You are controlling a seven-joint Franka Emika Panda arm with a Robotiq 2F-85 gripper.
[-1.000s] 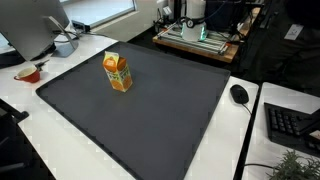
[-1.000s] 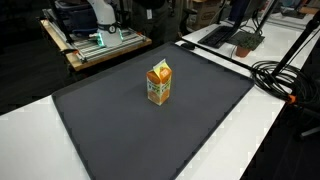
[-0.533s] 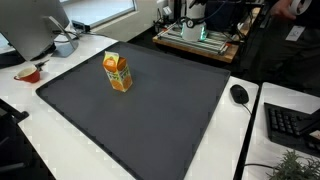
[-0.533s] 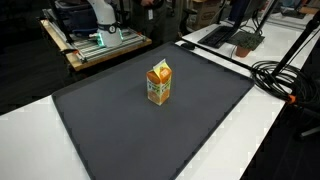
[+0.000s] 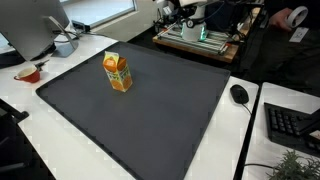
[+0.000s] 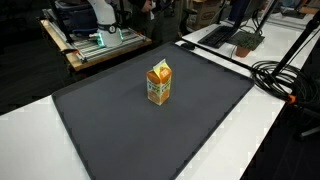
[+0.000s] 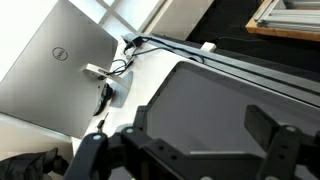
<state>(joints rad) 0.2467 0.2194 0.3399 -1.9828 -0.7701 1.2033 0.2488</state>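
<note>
An orange juice carton (image 5: 118, 72) stands upright on a dark grey mat (image 5: 150, 115) on the table; both exterior views show it (image 6: 158, 83). My gripper (image 7: 205, 125) shows in the wrist view with its two black fingers spread wide and nothing between them. It hangs high near an edge of the mat (image 7: 220, 95), well away from the back of a grey Dell monitor (image 7: 60, 70). The carton is not in the wrist view. A dark part that may be the arm (image 5: 172, 9) shows at the top edge of an exterior view.
A monitor (image 5: 35, 25) and a red cup (image 5: 30, 73) stand beside the mat. A mouse (image 5: 239, 94) and keyboard (image 5: 290, 125) lie on the far side. Cables (image 6: 280, 75) and a wooden rack (image 6: 100, 42) border the table.
A dark part has come into view at the top edge of an exterior view. The carton has not moved.
</note>
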